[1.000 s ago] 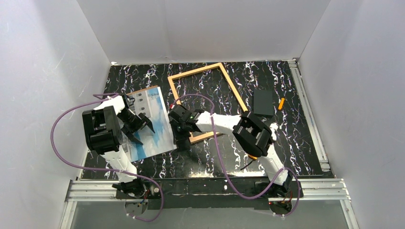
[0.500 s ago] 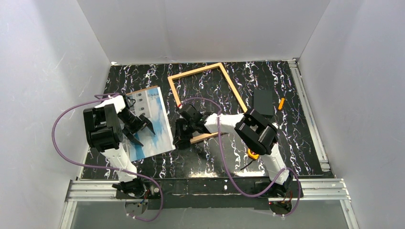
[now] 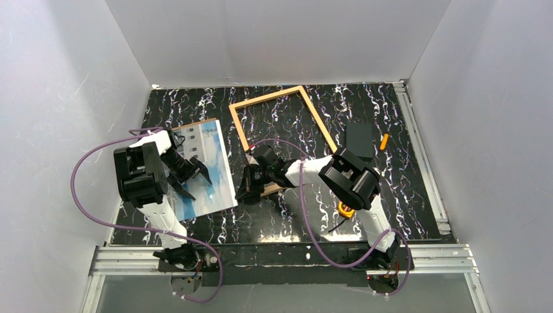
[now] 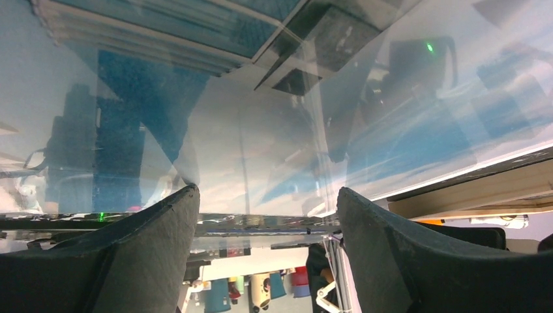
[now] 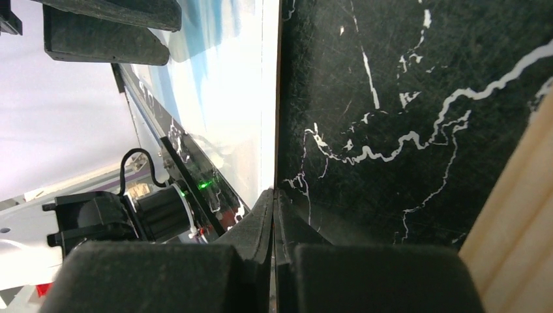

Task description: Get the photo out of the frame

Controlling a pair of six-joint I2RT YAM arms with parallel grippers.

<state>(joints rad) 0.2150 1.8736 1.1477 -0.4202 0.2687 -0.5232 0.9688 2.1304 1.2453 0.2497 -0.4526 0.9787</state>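
The photo [image 3: 220, 175] lies flat on the black marbled table [image 3: 391, 189] at the left of the overhead view. It is out of the frame [image 3: 266, 96], which lies near it toward the upper centre with the table showing through it.

The left gripper [image 3: 202, 186] is over the photo's middle. Its 2 fingers [image 4: 150, 254] are spread wide apart, and the wrist view shows sky and cloud between them. Whether they touch the print I cannot tell.

The right gripper [image 3: 243, 195] is down low between the photo's right edge and the frame's lower-left corner. Its wrist view shows its 2 fingers pressed together, their tips right at the photo's white edge, with a strip of the frame at the lower right.

A small black rectangle [image 3: 359, 140] and a short orange thing [image 3: 384, 141] lie side by side at the right, well apart from the photo.
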